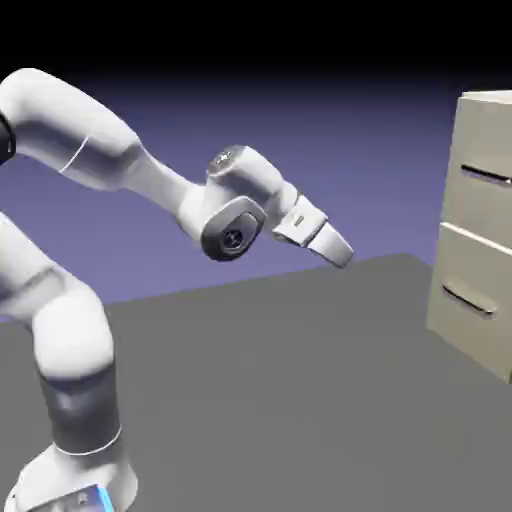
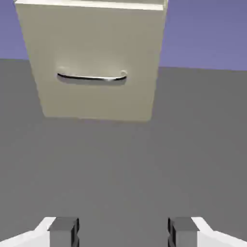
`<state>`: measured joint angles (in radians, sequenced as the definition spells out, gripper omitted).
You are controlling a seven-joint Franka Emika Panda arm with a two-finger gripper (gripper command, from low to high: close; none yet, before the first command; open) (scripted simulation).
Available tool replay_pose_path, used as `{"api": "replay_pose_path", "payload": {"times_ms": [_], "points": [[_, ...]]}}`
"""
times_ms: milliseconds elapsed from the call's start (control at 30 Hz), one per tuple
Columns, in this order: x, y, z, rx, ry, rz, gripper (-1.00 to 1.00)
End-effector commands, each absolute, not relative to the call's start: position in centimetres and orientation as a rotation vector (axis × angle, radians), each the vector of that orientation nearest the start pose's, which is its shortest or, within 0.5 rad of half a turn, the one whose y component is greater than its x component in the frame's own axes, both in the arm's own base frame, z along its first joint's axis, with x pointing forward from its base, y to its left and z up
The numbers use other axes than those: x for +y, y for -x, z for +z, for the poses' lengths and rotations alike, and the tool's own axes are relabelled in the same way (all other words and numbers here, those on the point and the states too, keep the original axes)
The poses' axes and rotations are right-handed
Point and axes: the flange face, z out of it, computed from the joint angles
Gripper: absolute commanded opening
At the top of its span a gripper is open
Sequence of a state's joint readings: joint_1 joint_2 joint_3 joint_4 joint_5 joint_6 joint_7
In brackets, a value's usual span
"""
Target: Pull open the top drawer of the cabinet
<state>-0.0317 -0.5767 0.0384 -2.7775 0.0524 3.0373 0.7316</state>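
**Gripper open, holding nothing, well short of cabinet**

From my ext. cam I see the arm [image 1: 120, 170] reaching out over the table [image 1: 300, 380] w/ the gripper [image 1: 342, 252] angled down and to the right, up in the air. It touches nothing: no contact w/ table, none w/ the cabinet [image 1: 478, 230]. A wide stretch of bare grey table lies between the fingertips and the cabinet front.

Hand cam confirms the jaws: two grey fingertips [image 2: 63, 230] sit at the bottom edge, left and right of centre, spread wide w/ only table showing between them. So released, empty, no grasp.

Cabinet stands at the right edge of the ext. view, beige, partly cut off by the frame. Top drawer [image 1: 485, 165] is the upper panel; its handle [image 1: 487, 177] shows as a thin dark bar across the front. Lower drawer [image 1: 470, 290] sits under it w/ a like handle. Both fronts look flush w/ the body, so top drawer reads as closed, as far as I can tell from this angle.

In the hand cam the cabinet fills the top of the frame, one drawer front w/ a horizontal bar handle visible. Which drawer that is, I can't tell from that view alone. Handle sits up and left of the gripper's centre line, well apart from the fingertips.
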Motion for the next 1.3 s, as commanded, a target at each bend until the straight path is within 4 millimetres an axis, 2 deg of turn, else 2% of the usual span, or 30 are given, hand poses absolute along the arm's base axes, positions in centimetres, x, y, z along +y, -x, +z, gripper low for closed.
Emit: {"api": "replay_pose_path", "payload": {"times_ms": [0,167,333,500,667,800,967,1100,1267], "points": [[-0.5,-39.7,49.2,1.02,2.392,-1.123,0.0],[-1.8,-40.8,56.6,1.141,2.178,-1.287,0.0],[-1.7,-41.1,63.1,1.209,1.968,-1.415,0.0],[-0.4,-41.4,68.4,1.234,1.778,-1.506,0.0],[1.9,-42.2,72.2,1.23,1.614,-1.558,0.0],[4.2,-43.4,74.0,1.215,1.504,-1.57,0.0],[7.2,-46.0,74.8,1.195,1.394,-1.552,0.0],[9.4,-48.7,74.2,1.185,1.321,-1.51,0.0],[11.6,-52.9,72.0,1.189,1.244,-1.428,0.0]]}}
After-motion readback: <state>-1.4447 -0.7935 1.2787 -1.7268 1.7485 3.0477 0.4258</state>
